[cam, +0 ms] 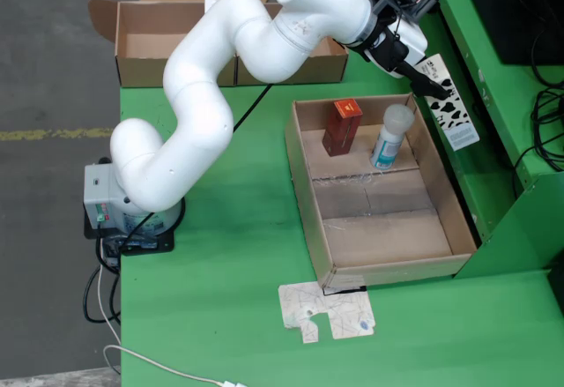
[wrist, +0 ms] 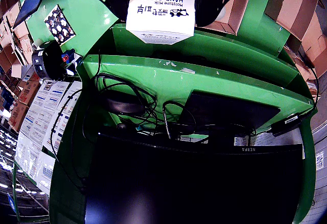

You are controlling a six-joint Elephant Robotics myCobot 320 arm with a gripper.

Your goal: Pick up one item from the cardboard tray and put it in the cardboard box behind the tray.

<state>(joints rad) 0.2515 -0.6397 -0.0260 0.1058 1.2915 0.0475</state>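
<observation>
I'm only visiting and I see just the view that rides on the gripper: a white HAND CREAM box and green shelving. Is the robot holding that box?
Observer: Yes. From above, the jaws grip the cream box in the air, near the tray's far right corner.
Visitor: Is anything left in the tray?
Observer: A red box and a bottle, both at its far end.
Visitor: Where could the cream go?
Observer: An open cardboard box sits beyond the tray, at the upper left in the view from above.
</observation>
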